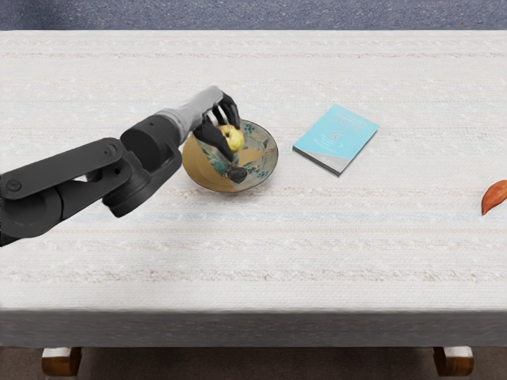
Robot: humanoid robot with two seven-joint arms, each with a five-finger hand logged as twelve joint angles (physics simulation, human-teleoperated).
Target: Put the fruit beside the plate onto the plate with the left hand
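Observation:
A yellow-green fruit, like a small apple, is over the patterned brown plate at the table's middle left. My left hand reaches in from the left over the plate's far-left rim, and its dark fingers curl around the fruit. The thumb reaches low over the plate's inside. I cannot tell whether the fruit touches the plate. The right arm does not show.
A light blue book lies to the right of the plate. An orange-red object sits at the table's right edge, cut off by the picture. The table has a pale woven cloth surface.

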